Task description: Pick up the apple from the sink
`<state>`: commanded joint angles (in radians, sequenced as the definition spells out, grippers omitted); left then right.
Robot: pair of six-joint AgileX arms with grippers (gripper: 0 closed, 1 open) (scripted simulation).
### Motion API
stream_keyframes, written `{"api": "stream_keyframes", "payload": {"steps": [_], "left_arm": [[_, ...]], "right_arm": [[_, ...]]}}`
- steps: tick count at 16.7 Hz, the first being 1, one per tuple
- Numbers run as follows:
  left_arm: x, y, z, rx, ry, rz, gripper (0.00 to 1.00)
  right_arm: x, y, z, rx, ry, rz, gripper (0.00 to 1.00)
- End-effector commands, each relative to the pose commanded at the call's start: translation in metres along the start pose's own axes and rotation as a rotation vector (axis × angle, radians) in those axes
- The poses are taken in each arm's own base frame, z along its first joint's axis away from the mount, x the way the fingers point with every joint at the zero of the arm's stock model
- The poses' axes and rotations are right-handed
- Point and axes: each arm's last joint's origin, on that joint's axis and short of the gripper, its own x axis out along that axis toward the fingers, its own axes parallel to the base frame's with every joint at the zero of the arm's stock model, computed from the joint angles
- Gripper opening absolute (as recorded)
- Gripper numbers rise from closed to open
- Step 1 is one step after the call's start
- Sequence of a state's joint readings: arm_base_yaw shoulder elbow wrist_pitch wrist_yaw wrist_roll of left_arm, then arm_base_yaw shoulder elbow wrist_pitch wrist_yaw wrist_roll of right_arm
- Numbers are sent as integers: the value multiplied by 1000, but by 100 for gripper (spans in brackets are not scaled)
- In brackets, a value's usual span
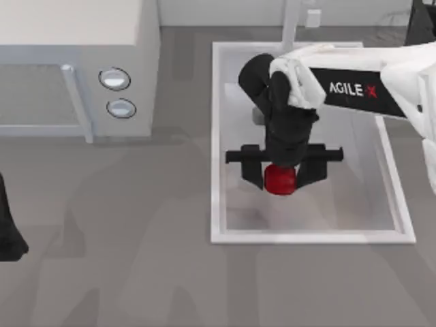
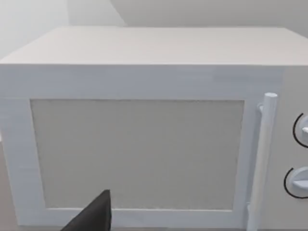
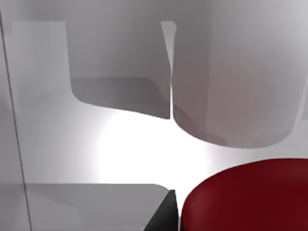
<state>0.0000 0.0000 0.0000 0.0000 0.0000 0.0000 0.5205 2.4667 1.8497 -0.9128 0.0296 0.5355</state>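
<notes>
The apple (image 1: 279,180) is glossy, bright red and squat, lying inside the white sink (image 1: 216,136) toward its near end; the right gripper (image 1: 281,176) straddles it, fingers apart on either side; the right arm reads "AGILE X"; the left arm sits parked at the table's left, near the microwave (image 1: 139,61) with 2 knobs.

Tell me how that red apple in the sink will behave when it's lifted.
The apple looks round and glossy, so it may slip or roll on the sink floor. It seems rigid, probably light; the right hand straddles it.
</notes>
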Motion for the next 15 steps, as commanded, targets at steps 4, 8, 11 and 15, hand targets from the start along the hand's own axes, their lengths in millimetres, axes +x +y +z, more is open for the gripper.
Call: {"api": "stream_keyframes", "payload": {"steps": [4, 8, 11, 15], "left_arm": [[0, 0, 0, 0, 0, 0, 100], [0, 0, 0, 0, 0, 0, 100], [0, 0, 0, 0, 0, 0, 100], [0, 0, 0, 0, 0, 0, 100]], "right_arm": [[-68, 7, 13, 0, 16, -9, 0], [-149, 1, 9, 0, 26, -16, 0], [-196, -7, 0, 0, 10, -6, 0], [-212, -10, -5, 0, 1, -1, 0]]}}
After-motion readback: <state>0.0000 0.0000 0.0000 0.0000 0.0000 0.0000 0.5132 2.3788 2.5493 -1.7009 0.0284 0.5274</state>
